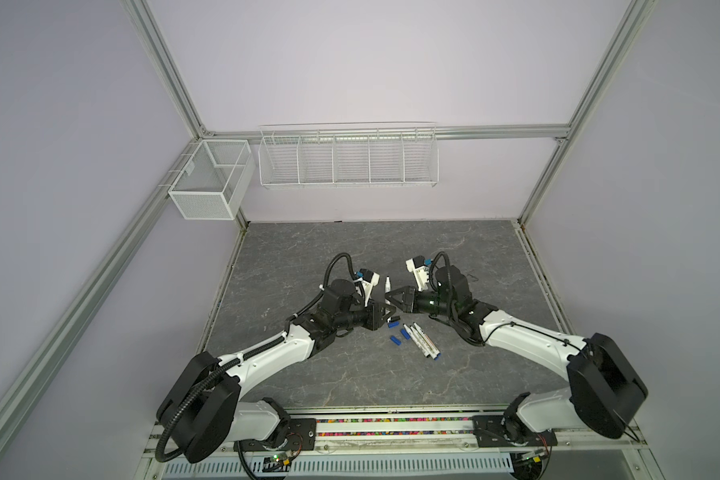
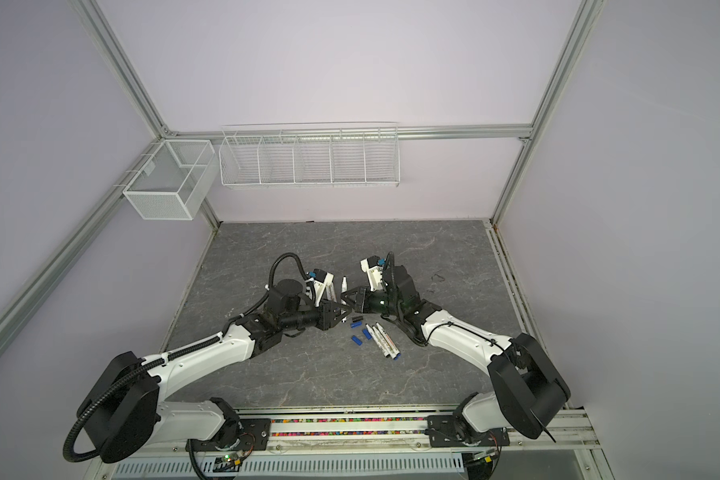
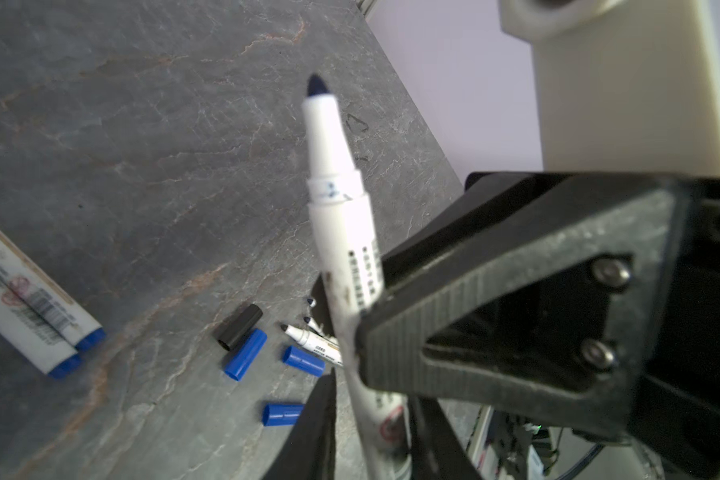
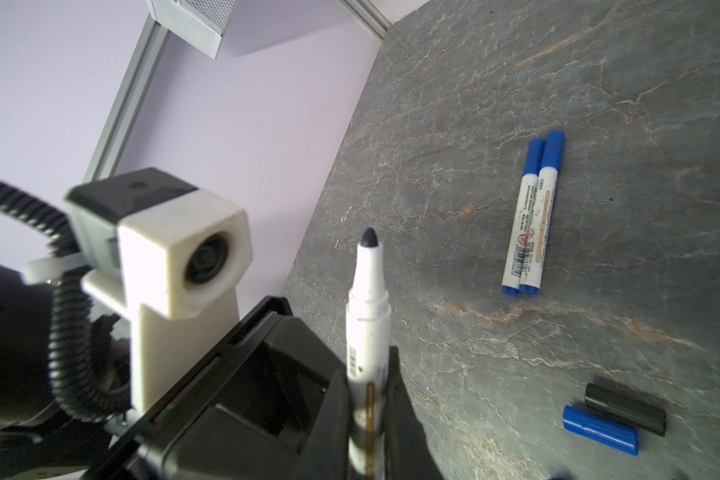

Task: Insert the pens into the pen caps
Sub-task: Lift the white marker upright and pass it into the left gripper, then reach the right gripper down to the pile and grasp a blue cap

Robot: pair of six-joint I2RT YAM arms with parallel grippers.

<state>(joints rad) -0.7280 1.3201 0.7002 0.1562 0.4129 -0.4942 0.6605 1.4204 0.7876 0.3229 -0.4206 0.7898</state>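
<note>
My right hand (image 4: 368, 382) is clamped on an uncapped pen (image 4: 366, 316), tip up. My left hand (image 3: 375, 432) sits around its lower barrel, can't tell if it's gripping.

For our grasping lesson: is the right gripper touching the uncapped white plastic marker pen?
Touching: right wrist view shows the right gripper clamped on the white pen.

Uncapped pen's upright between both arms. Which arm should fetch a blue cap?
Left, likely: the blue caps lie nearest the left gripper, and the right gripper has its jaws shut on the pen, tip up.
</note>
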